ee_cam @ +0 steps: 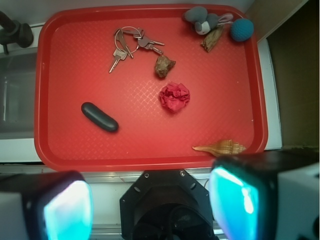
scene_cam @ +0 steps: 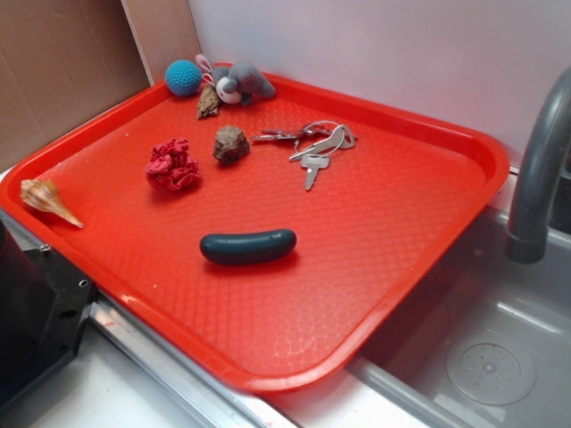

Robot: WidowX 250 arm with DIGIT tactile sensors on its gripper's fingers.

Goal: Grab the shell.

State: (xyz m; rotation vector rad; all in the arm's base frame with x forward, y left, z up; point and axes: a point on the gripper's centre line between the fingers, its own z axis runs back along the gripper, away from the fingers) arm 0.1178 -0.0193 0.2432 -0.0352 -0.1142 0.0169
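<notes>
At lower right of the wrist frame, the shell [ee_cam: 222,147] lies unobstructed on the tray [ee_cam: 150,162]; the gripper [ee_cam: 150,207] gapes open, scrunchie [ee_cam: 174,96] nearest.

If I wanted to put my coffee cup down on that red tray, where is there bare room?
The largest bare patch on the tray lies on the sink side, past the dark oblong and below the keys. A smaller one sits between the shell, the red scrunchie and the oblong. The far corner is crowded: blue ball, toy mouse, rock.
</notes>
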